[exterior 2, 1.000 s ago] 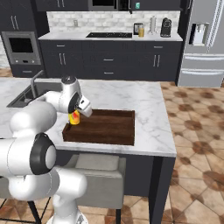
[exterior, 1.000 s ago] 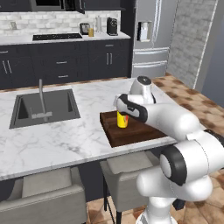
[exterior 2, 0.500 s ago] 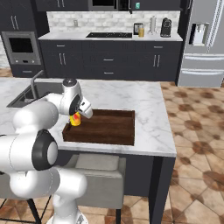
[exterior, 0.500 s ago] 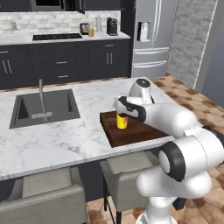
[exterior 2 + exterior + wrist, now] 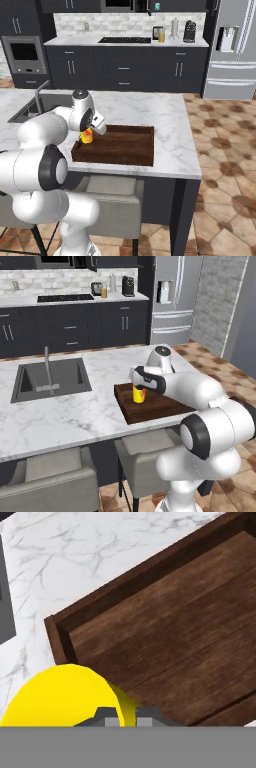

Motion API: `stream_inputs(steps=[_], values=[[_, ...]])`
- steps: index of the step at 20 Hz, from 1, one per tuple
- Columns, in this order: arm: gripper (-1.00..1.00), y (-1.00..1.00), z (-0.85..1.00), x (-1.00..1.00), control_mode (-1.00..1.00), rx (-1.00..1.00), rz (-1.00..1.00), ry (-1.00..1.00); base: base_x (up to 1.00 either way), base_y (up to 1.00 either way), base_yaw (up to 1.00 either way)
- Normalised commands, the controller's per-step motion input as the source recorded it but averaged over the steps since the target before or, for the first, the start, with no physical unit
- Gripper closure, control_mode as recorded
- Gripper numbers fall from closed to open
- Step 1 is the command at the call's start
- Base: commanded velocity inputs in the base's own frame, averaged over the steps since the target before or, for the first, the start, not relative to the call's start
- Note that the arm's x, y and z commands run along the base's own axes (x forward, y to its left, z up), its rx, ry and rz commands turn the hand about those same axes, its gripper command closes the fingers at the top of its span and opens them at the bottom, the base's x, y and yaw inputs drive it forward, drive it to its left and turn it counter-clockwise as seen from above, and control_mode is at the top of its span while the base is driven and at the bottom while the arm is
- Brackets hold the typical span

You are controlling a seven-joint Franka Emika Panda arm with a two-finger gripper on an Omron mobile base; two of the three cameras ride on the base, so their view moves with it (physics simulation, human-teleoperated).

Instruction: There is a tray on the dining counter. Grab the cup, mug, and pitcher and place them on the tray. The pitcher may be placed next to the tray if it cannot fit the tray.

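Note:
My gripper (image 5: 141, 386) (image 5: 93, 128) (image 5: 127, 718) is shut on the rim of the yellow cup (image 5: 138, 395) (image 5: 86, 136) (image 5: 55, 697). The cup stands upright at the left end of the dark brown wooden tray (image 5: 161, 404) (image 5: 122, 145) (image 5: 165, 637), just inside its corner. Whether its base touches the tray floor I cannot tell. The amber pitcher (image 5: 103, 292) (image 5: 161, 35) stands on the far back counter. The mug is out of view.
The tray lies on a white marble island beside a sink (image 5: 50, 378) (image 5: 30, 107) with a faucet. A toaster, a paper-towel roll (image 5: 175, 27) and a coffee machine line the back counter by the fridge (image 5: 172, 298). Stools (image 5: 50, 476) stand under the island's near edge.
The gripper and the cup have sunk slightly toward the tray floor. Nothing else has moved.

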Motion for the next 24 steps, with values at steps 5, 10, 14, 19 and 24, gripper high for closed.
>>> stream_inputs(steps=[5,10,14,19,24], values=[[1.00,0.01,-0.05,0.11,-1.00,0.00,0.00,0.00,0.00,0.00,0.00],[1.00,0.00,-0.07,0.08,-1.00,0.00,0.00,0.00,0.00,0.00,0.00],[1.00,0.00,-0.17,0.00,-1.00,0.00,0.00,0.00,0.00,0.00,0.00],[1.00,0.00,-0.12,0.00,-1.00,0.00,0.00,0.00,0.00,0.00,0.00],[1.00,0.00,-0.09,0.00,-1.00,0.00,0.00,0.00,0.00,0.00,0.00]])
